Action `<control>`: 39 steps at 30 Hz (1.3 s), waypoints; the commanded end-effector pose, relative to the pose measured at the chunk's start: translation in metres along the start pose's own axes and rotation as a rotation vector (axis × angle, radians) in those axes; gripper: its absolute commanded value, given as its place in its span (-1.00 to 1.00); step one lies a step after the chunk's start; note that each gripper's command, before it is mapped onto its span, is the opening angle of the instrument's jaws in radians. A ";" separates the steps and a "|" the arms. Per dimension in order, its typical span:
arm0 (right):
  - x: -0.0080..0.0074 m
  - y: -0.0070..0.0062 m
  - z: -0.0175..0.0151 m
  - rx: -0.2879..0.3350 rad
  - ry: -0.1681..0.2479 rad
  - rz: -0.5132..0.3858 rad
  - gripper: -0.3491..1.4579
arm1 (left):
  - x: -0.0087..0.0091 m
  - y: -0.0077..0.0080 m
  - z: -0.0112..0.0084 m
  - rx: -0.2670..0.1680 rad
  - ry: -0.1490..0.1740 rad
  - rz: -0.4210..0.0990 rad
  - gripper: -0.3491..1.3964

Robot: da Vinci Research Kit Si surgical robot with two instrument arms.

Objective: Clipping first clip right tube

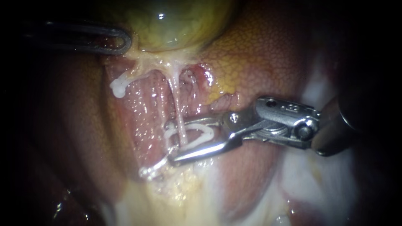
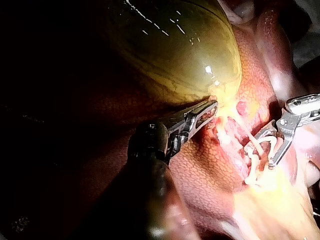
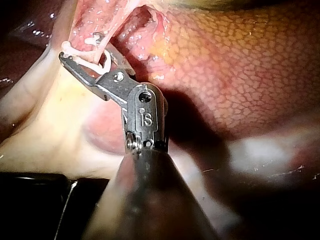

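Note:
The yellow-green gallbladder (image 1: 176,21) hangs at the top, and two pale tubes run down from its neck. The right tube (image 1: 176,100) passes straight down between the jaws of my right instrument (image 1: 168,143), which comes in from the right. Its jaws stand apart around the tube and carry a white clip (image 1: 205,133) that touches both. In the right wrist view the same jaws (image 3: 82,50) straddle the whitish strand. My left instrument (image 1: 125,42) is shut on pale tissue at the gallbladder's neck, also seen in the left wrist view (image 2: 214,107). The left tube (image 1: 125,81) ends in a white stub.
Mottled orange-brown liver (image 1: 259,54) lies to the right of the gallbladder and above my right instrument. Pale yellow fatty tissue (image 1: 180,192) spreads below the jaws. White membrane (image 1: 305,175) lies under the right shaft.

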 end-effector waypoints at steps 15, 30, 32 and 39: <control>0.0003 -0.0019 0.0008 0.089 0.010 0.031 -0.22 | 0.0001 0.0000 -0.0001 0.000 0.000 0.000 -1.00; 0.0006 -0.0016 0.0005 0.089 0.009 0.098 -1.00 | 0.0001 0.0000 -0.0001 0.000 0.000 0.000 -1.00; 0.0005 -0.0015 0.0004 0.088 0.009 0.098 -1.00 | 0.0000 0.0000 -0.0001 0.000 0.000 0.000 -1.00; 0.0002 -0.0010 0.0002 0.087 0.005 0.102 -1.00 | 0.0000 0.0000 -0.0001 0.000 0.000 0.000 -1.00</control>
